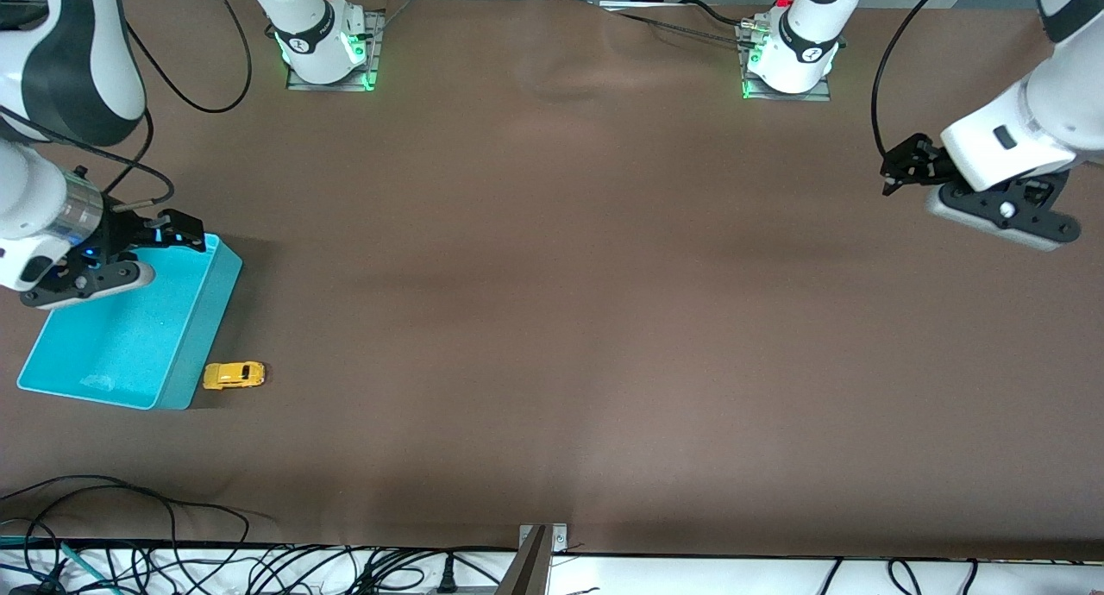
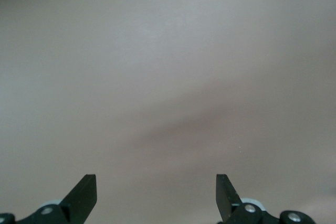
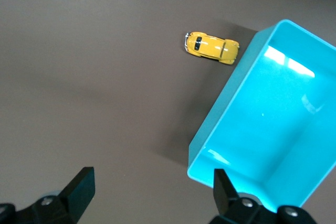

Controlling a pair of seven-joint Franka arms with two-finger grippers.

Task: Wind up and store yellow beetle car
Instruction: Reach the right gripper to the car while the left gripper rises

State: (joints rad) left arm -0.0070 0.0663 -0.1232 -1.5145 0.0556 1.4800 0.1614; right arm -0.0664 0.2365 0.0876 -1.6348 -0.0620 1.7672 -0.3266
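The yellow beetle car (image 1: 234,375) sits on its wheels on the brown table (image 1: 552,319), just beside the turquoise bin (image 1: 185,353), at the bin's corner nearest the front camera and a touch toward the left arm's end from it. A narrow gap seems to separate car and bin wall. The bin looks empty, so nothing is stored yet.

The right gripper (image 1: 129,250) hangs over the bin's corner farthest from the front camera, its fingers (image 3: 79,190) spread wide with nothing between them. From its wrist view the car (image 3: 211,46) lies roughly crosswise to the near bin (image 3: 294,145) wall.

The left gripper (image 1: 901,177) waits well apart from the bin, over bare table at the left arm's end, jaws fully apart and empty too.

The step in hand looks like the reach for the car. I'd bring the right gripper across the bin and down over the car, and turn the fingers to close across its narrow body. The bin wall is close, so the fingers need room; coming down slightly off the wall would avoid knocking the bin. For winding, a firm hold low on the body seems wise, keeping the wheels pressed to the table.
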